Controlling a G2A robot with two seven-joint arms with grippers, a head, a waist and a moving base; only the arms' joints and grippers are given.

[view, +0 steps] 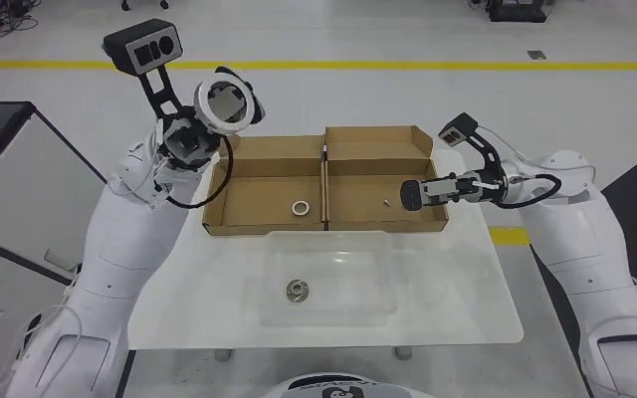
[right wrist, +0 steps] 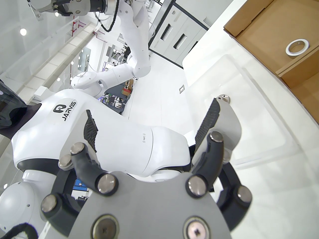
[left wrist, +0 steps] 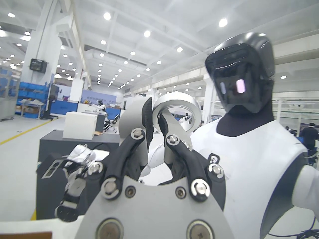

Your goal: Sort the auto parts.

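mid-sort: my l gripper (left wrist: 155, 118) pinches metal ring (left wrist: 179, 100) over desk (view: 448, 298) far-left corner, r gripper (right wrist: 152, 109) spread; next i lower into box (view: 259, 230), release.

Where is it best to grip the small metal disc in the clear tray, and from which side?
Probably the outer rim of the metal disc, from straight above: it lies flat, and the walls of the clear tray hinder a sideways approach.
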